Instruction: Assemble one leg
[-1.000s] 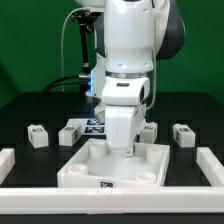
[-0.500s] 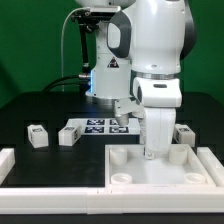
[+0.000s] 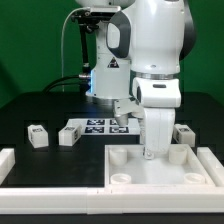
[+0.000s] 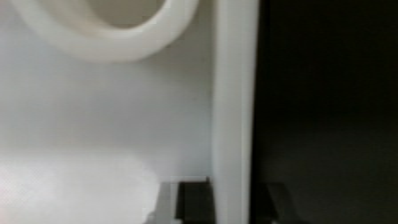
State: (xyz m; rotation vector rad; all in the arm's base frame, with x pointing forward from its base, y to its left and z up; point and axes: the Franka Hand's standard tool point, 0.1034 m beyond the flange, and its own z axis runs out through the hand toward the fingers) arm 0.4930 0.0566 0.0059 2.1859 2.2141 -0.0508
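Note:
My gripper (image 3: 152, 151) points down at the back rim of the large white square tray-like piece (image 3: 150, 178) and is shut on that rim. In the wrist view the two dark fingers (image 4: 192, 206) stand either side of the piece's thin white wall (image 4: 235, 100), and my gripper (image 4: 237, 206) clamps it. A round raised corner (image 4: 116, 25) shows beside the wall. Three small white legs with tags lie on the black table: one (image 3: 37, 136) and another (image 3: 68, 134) at the exterior view's left, one (image 3: 184, 133) at its right. Any fourth leg is hidden behind the arm.
The marker board (image 3: 100, 126) lies behind the tray-like piece near the arm's base. A white border frame runs along the table's left (image 3: 5, 162), front (image 3: 55, 199) and right (image 3: 214, 165) sides.
Since one second ago the arm and the tray-like piece have shifted to the exterior view's right, up to the right border. They have moved only slightly in the last half second.

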